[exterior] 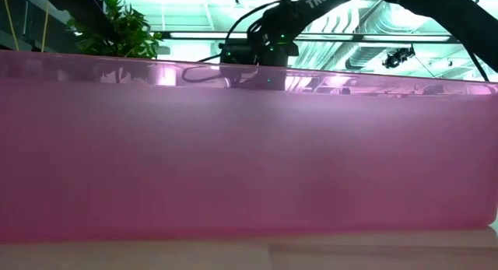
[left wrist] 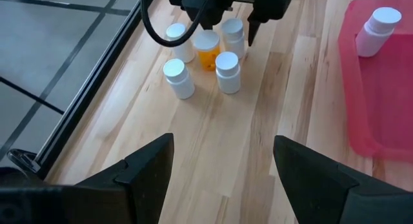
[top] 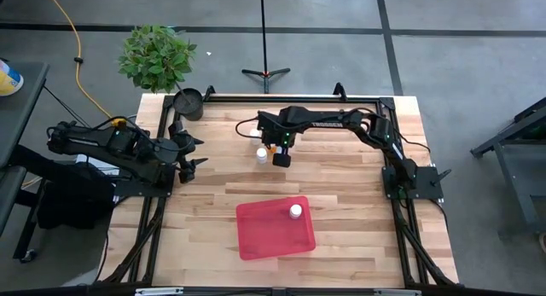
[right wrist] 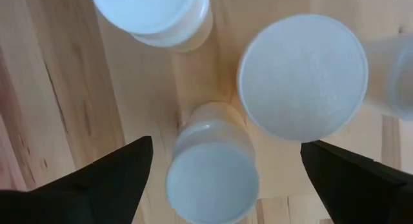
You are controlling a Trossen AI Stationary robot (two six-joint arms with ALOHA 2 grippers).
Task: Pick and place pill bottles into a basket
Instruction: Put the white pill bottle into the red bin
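Several white-capped pill bottles (left wrist: 227, 72) stand upright in a cluster on the wooden table, one of them amber-orange (left wrist: 206, 53). My right gripper (right wrist: 226, 145) hangs over the cluster (top: 261, 153), pointing down and open. Its fingers stand on either side of one pale bottle (right wrist: 213, 179) without touching it. Another bottle (top: 295, 211) stands in the red basket (top: 264, 236); it also shows in the left wrist view (left wrist: 377, 30). My left gripper (left wrist: 222, 143) is open and empty at the table's left edge (top: 189, 155).
A small black pot (top: 188, 101) stands at the table's far left corner, with a green plant (top: 156, 55) behind it. The basket's red wall (exterior: 249, 153) fills the low view. Bare wood lies between the cluster and the basket.
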